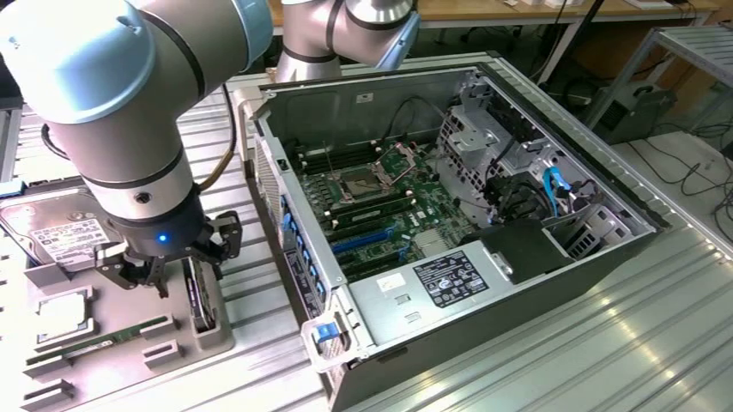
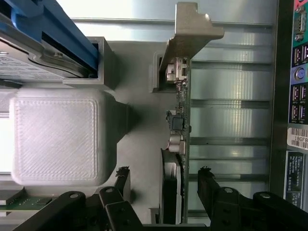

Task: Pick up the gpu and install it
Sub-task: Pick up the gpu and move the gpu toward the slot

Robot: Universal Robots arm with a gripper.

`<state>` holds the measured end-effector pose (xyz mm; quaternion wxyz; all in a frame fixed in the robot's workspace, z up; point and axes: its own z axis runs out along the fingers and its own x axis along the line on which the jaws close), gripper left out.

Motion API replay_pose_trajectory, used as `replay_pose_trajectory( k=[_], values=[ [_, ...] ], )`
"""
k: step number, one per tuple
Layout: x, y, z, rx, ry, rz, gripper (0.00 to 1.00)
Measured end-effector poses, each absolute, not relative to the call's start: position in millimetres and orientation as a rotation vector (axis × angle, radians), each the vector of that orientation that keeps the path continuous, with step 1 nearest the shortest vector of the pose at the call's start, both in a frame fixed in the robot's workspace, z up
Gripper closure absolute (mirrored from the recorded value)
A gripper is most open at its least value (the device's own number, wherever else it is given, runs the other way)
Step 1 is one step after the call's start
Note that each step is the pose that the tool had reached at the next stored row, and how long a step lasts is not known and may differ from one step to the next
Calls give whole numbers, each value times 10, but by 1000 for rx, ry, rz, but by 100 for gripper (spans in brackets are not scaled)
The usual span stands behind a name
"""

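Gripper point(image 1: 172, 268) hangs low over the grey parts tray point(image 1: 126, 378) at the exterior view's left, and I read its jaws as spread to their widest with nothing clamped between them. On my wrist feed the gripper point(image 2: 165, 175) straddles the gpu point(image 2: 182, 110): one black finger point(image 2: 122, 180) stands off one face of the card and its mate off the other face, each with a visible gap, so I see no contact.

The gpu point(image 1: 204, 300) stands on its long edge in a slot of the tray, on the side of the tray nearest the computer case point(image 1: 481, 343). Its silvery bracket point(image 2: 192, 29) is at the end of the card away from the fingers, beside a raised grey block of the tray. A white ribbed block point(image 2: 55, 134) sits apart from the card on its other side.

Elsewhere on the tray I can see a hard drive point(image 1: 51, 236) with a white label standing on its edge, and a green memory stick point(image 1: 109, 336) in its own slot. The case lies open on its side, motherboard point(image 1: 390, 206) exposed.
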<state>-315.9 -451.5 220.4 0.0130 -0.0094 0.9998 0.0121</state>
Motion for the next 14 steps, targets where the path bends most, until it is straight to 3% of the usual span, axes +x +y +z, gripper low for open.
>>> replay_pose_trajectory(
  k=[5, 6, 11, 12, 14],
  values=[
    [-3141, -4515, 2198, -29, 3115, 38, 34],
    [-3140, -4515, 2197, -29, 3115, 38, 41],
    [-3133, -4515, 2189, -29, 3115, 38, 43],
    [-3131, -4515, 2187, -29, 3115, 38, 50],
    [-3123, -4515, 2182, -29, 3115, 38, 51]
  ],
)
